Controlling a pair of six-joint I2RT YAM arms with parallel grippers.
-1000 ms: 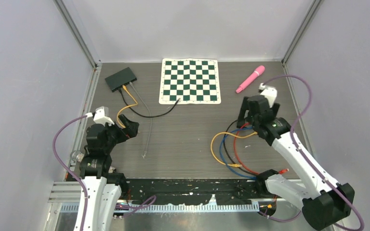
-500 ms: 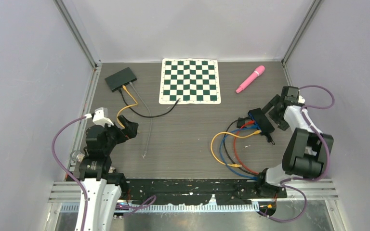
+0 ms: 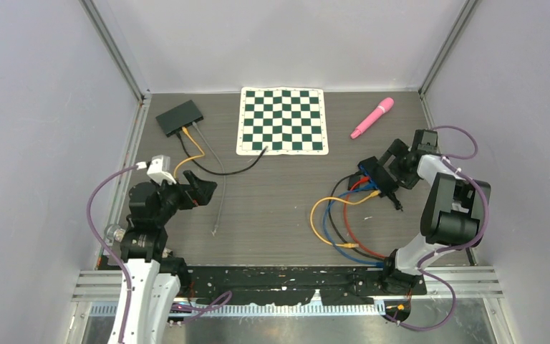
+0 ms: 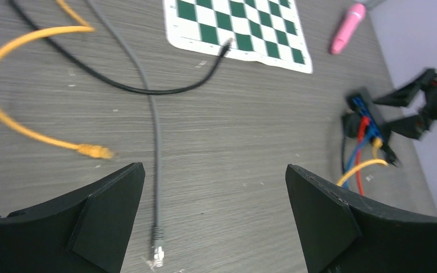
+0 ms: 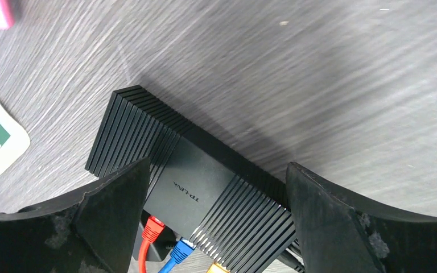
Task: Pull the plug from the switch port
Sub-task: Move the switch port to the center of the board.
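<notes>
A black ribbed switch (image 5: pixel 205 182) lies on the table's right side (image 3: pixel 374 174). A red plug (image 5: pixel 153 226), a blue plug (image 5: pixel 183 250) and a yellow plug (image 5: pixel 219 267) sit in its ports. My right gripper (image 5: pixel 216 168) hangs open just above it, a finger on either side, one of them touching it; from overhead the right gripper (image 3: pixel 392 166) sits at the switch's right edge. A second black switch (image 3: pixel 180 117) lies at the back left with yellow, grey and black cables plugged in. My left gripper (image 4: pixel 213 168) is open over bare table, beside a loose grey plug (image 4: pixel 157 254).
A green-and-white chessboard mat (image 3: pixel 283 120) lies at the back centre, a pink microphone (image 3: pixel 372 117) to its right. Loops of yellow, blue, red and black cable (image 3: pixel 340 222) spread in front of the right switch. A loose yellow plug (image 4: pixel 94 151) lies at front left.
The right arm swung from a raised pose over the cables round to the right wall, and its gripper now reaches left over the switch. The left gripper shifted slightly right.
</notes>
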